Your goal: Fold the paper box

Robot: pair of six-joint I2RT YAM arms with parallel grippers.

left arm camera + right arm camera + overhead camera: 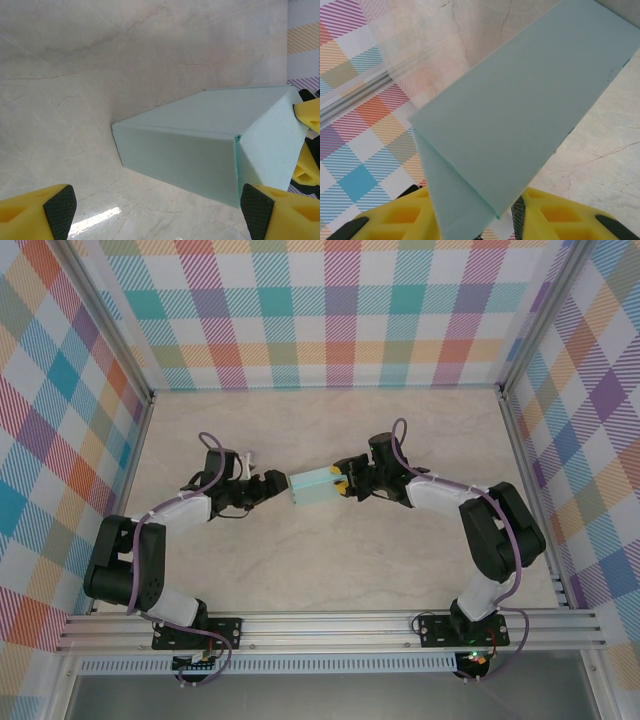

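A lab enclosure: plaid walls [340, 310], aluminium rails [330, 625].

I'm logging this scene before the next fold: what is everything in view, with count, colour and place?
paper box: one, pale aqua, middle of the table, right end held
table: one, beige marbled top, under everything
walls: three, multicolour plaid, left, far and right sides
rail: one, silver metal, near edge
arms: two, white and black with purple cables, bases on the rail
left gripper: one, yellow fingers with black pads, open, just left of the box
right gripper: one, yellow fingers, shut on the box's right end
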